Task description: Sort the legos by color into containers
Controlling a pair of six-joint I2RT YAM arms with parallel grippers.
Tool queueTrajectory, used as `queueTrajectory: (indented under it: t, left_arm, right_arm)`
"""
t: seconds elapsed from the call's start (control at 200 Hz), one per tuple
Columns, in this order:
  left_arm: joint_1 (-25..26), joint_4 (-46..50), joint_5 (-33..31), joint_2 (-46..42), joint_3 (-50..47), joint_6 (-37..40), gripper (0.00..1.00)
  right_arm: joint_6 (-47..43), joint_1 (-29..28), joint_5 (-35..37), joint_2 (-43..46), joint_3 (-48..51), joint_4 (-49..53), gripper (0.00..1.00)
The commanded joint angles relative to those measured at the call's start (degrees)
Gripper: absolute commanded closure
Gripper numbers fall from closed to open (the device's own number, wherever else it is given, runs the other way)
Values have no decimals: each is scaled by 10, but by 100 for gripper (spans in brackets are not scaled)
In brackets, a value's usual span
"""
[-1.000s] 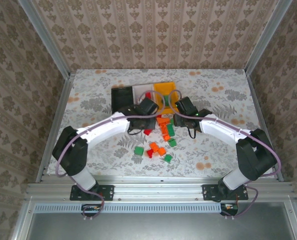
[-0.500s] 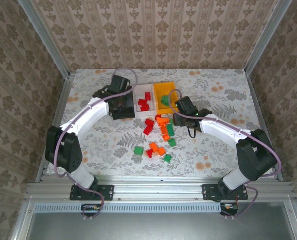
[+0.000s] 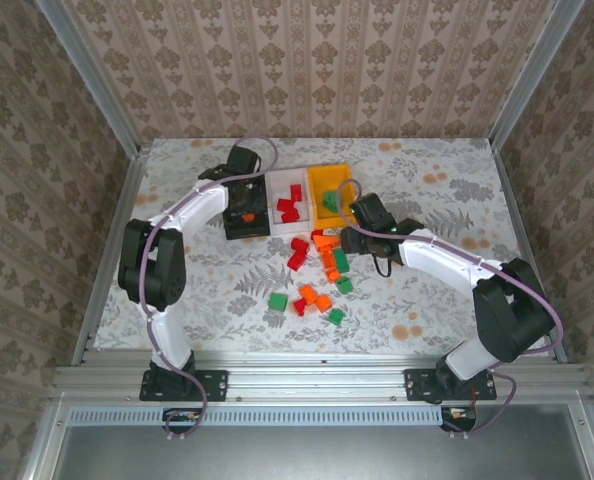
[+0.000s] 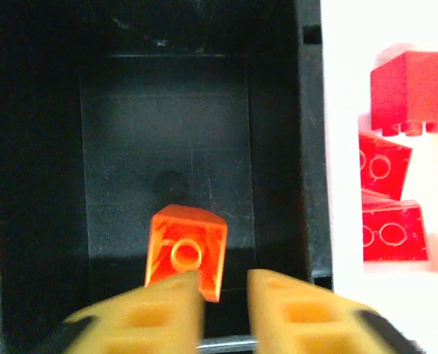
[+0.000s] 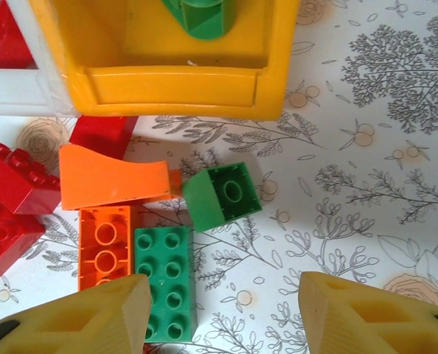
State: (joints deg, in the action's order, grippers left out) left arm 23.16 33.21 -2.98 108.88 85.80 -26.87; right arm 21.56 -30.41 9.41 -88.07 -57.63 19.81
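Note:
Three containers stand in a row: black (image 3: 239, 228), white (image 3: 274, 186) and orange-yellow (image 3: 329, 178). My left gripper (image 4: 223, 284) hangs over the black bin (image 4: 167, 118), jaws a little apart. An orange lego (image 4: 186, 251) sits in the bin just off the left fingertip, not between the fingers. Red legos (image 4: 392, 232) lie in the white bin. My right gripper (image 5: 223, 324) is half open above bare table. A long green lego (image 5: 165, 280) lies by its left finger and a small green one (image 5: 223, 195) is tipped on its side ahead. The yellow bin (image 5: 175, 85) holds a green lego (image 5: 204, 15).
Loose legos lie in a pile (image 3: 322, 265) between the arms, with an orange curved one (image 5: 112, 175), an orange block (image 5: 103, 247) and red ones (image 5: 12, 177) left of the right gripper. Outliers are a green lego (image 3: 277, 300) and another green one (image 3: 335, 316).
My left arm swung from the pile back to the black bin, its jaws parted and the orange lego left them. My right gripper opened somewhat wider and barely moved.

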Motion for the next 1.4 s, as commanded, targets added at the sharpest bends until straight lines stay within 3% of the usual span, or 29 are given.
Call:
queueTrajectory:
  t: [0.0, 0.05, 0.11, 0.24, 0.425, 0.665, 0.88, 0.975, 1.14, 1.395]
  left_arm:
    - [-4, 1, 10, -37, 18, 6, 50]
    - [-4, 2, 12, -49, 20, 11, 37]
    - [-4, 11, 15, -64, 24, 14, 33]
    - [-3, -21, 56, -132, -26, 2, 33]
    - [7, -115, 124, -260, -208, -53, 32]
    - [19, -163, 147, -393, -386, -121, 31]
    - [26, -142, 156, -449, -424, -135, 30]
    - [26, -133, 151, -464, -435, -136, 30]
    - [26, -136, 151, -474, -449, -147, 29]
    - [26, -143, 160, -469, -445, -152, 29]
  right_arm:
    - [14, -16, -13, 11, 11, 15, 42]
    - [16, -24, -11, 13, 15, 22, 42]
    - [18, -33, -7, 17, 22, 31, 42]
    - [29, -58, -9, 29, 45, 51, 38]
    - [44, -94, -31, 22, 73, 66, 34]
    - [40, -125, -30, -9, 83, 49, 33]
    - [32, -124, -16, -60, 61, 46, 40]
    - [37, -125, -6, -55, 71, 37, 54]
    - [24, -128, 6, -27, 75, 45, 68]
    - [35, -135, 58, 71, 72, 106, 70]
